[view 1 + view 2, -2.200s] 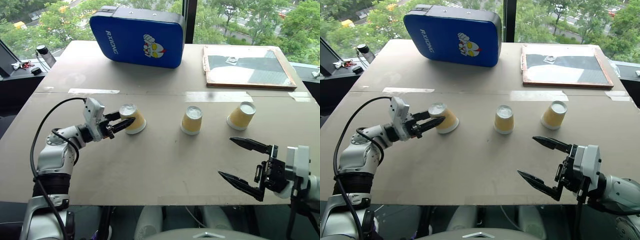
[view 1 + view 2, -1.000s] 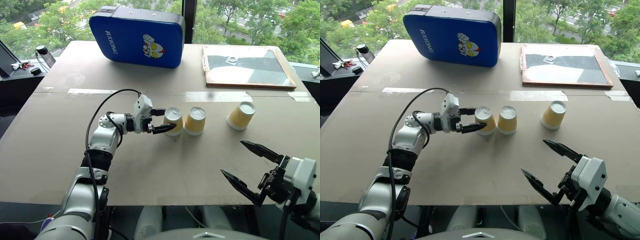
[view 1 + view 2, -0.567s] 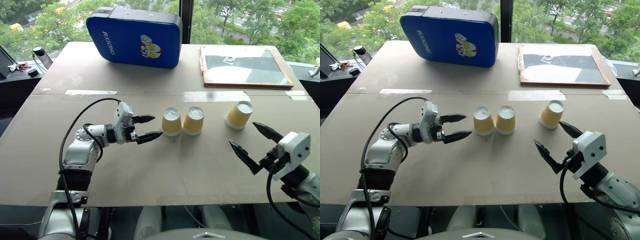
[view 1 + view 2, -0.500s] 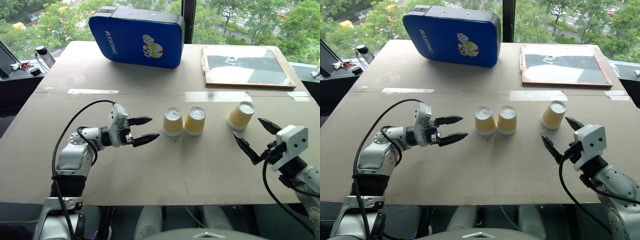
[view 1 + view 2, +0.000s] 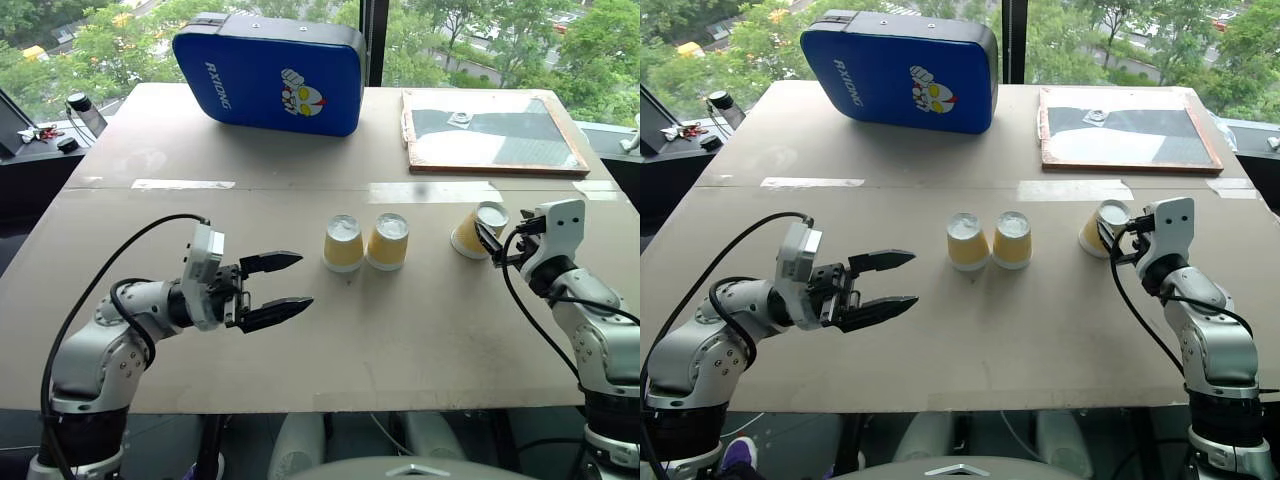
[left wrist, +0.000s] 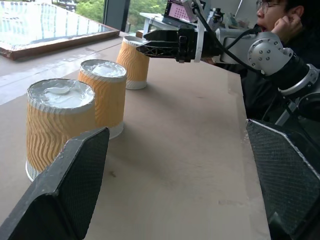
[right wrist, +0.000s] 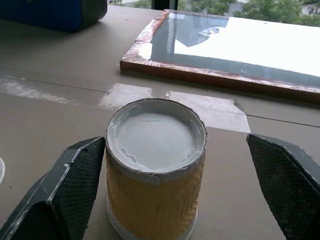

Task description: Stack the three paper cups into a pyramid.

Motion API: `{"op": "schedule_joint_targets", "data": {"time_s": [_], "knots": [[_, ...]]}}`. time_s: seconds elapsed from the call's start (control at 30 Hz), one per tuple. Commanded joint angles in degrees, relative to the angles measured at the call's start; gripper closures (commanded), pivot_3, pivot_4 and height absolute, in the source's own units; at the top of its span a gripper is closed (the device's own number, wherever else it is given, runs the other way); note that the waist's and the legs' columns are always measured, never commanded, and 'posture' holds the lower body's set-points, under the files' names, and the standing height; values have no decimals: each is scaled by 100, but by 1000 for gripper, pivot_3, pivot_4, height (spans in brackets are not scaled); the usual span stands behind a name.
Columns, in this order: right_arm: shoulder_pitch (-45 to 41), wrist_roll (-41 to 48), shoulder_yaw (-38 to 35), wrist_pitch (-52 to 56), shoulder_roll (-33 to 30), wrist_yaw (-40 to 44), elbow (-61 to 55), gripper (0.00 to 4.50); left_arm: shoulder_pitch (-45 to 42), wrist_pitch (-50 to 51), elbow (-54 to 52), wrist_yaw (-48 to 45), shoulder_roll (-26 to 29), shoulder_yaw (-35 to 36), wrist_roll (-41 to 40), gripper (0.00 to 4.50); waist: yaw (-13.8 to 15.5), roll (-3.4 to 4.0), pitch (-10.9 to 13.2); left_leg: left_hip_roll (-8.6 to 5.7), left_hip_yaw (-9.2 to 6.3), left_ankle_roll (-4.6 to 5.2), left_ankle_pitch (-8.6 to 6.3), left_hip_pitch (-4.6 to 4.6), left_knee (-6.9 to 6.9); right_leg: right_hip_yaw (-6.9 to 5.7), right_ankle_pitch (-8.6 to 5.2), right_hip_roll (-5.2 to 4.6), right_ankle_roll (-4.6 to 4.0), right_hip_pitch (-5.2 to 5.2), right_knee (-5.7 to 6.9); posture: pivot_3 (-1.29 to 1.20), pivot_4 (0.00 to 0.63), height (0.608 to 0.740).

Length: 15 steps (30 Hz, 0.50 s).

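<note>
Right gripper (image 5: pixel 497 243) sits wide-jawed around the lone cup (image 5: pixel 474 229) at frame right, left gripper (image 5: pixel 283 283) open and empty.

Left arm (image 5: pixel 110 335): rounded silver-grey shells joined by black segments; a black cable (image 5: pixel 120 250) loops from the forearm up to the wrist. White, boxy wrist block (image 5: pixel 205 275).

Left gripper (image 5: pixel 268 288): two long black fingers tapering to points, inner faces finely cross-hatched (seen in the left wrist view).

Right arm (image 5: pixel 600 340): the same silver-grey shells and black joints, a thin black cable (image 5: pixel 520 300) trailing beside it. White wrist block (image 5: pixel 560 228) with a small dark round detail.

Right gripper (image 5: pixel 492 240): black pointed fingers, the same textured pads.
</note>
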Motion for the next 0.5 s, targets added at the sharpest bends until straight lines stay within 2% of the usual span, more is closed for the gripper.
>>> {"op": "schedule_joint_targets", "data": {"time_s": [0.03, 0.13, 0.2, 0.23, 0.27, 0.3, 0.33, 0.5], "knots": [[-236, 57, -33, -24, 12, 142, 155, 0, 91, -45, -318, 132, 47, 157, -163, 34, 12, 1, 1, -1, -1, 0, 0, 0, 0, -1, 0, 0, 0, 0, 0, 0, 150, 740], [-426, 114, -2, 43, 89, 221, 368, 0, 197, -120, -385, 204, 19, 193, -174, 34, 8, 1, 1, -2, 0, 0, 0, -1, 0, -1, 0, -2, 0, 1, -1, 0, 150, 740], [-517, 129, 9, 38, 102, 313, 459, 1040, 247, -169, -432, 254, -23, 216, -194, 0, 2, 2, 1, -1, 2, 0, 0, 0, -1, 1, 0, -1, 0, -1, -1, 0, 150, 740], [-541, 123, -3, 40, 90, 332, 476, 1337, 256, -196, -443, 286, -50, 218, -193, 0, 3, 3, 2, -1, 1, 0, 0, 0, -2, 1, 0, 0, 0, -1, -1, 0, 150, 740], [-554, 117, -16, 27, 62, 367, 477, 1935, 260, -220, -452, 327, -77, 205, -181, 0, 3, 3, 2, -1, 1, 0, 0, 0, -2, 1, 0, 0, 0, -2, -1, 0, 150, 740], [-546, 116, -18, 17, 21, 419, 422, 2230, 269, -297, -441, 363, -110, 195, -112, 0, 2, 3, 2, -1, 1, 0, 0, 0, -3, 1, 0, 0, 0, -2, 0, 0, 150, 740], [-536, 120, -25, 8, -19, 478, 365, 2349, 271, -398, -421, 408, -156, 177, -27, 0, 5, 3, 2, -1, 1, 0, 0, -1, -3, 1, 0, 0, 0, -2, -1, 0, 150, 740], [-598, 389, 50, 213, -301, 935, -335, 2349, 308, -1121, -83, 672, -626, 306, 280, 0, 9, 8, 5, -2, 4, 0, 0, -2, -2, 3, 0, -2, 0, -1, -3, 0, 150, 740]]}}
